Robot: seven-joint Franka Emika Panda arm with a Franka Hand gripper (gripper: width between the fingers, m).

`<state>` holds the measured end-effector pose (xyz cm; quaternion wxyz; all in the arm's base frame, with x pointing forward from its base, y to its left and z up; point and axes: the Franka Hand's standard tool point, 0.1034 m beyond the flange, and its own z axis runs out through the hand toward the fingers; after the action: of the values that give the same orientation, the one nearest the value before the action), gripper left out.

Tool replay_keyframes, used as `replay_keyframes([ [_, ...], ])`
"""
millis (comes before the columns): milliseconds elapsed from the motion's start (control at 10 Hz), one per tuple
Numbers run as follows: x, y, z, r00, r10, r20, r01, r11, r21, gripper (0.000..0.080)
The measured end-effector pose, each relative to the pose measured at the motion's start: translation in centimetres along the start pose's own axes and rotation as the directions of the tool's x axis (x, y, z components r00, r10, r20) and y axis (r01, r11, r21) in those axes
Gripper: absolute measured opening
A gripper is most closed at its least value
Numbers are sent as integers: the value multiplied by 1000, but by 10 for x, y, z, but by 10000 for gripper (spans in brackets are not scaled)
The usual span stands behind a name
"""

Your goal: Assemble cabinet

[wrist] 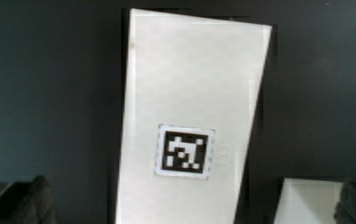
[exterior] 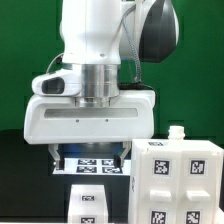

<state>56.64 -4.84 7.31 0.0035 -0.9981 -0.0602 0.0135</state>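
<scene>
My gripper (exterior: 92, 157) hangs open under the white hand in the middle of the exterior view. In the wrist view a long white block (wrist: 193, 110) with one black-and-white tag lies on the dark table, below and between the two dark fingers (wrist: 11, 200); the gripper (wrist: 189, 206) does not touch it. The white boxy cabinet body (exterior: 182, 180), covered with tags and with a small peg on top, stands at the exterior view's right. A white tagged block (exterior: 88, 205) lies below the gripper.
A flat white sheet with several tags, probably the marker board (exterior: 95, 166), lies under the hand. A corner of another white part (wrist: 321, 202) shows by one finger in the wrist view. The table is black, the backdrop green.
</scene>
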Motion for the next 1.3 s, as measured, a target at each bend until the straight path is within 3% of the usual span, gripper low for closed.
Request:
replay_keyframes([
  [200,-8,7,28,1000,2,-16,-2,999,-34,797],
  [400,-7,6,43,1000,12,-7,-13,999,-42,797],
  [900,-8,5,62,1000,19,17,-18,999,-47,797],
  [1100,-8,5,62,1000,20,17,-19,999,-47,557],
  [1300,-8,5,62,1000,20,16,-19,999,-47,560],
])
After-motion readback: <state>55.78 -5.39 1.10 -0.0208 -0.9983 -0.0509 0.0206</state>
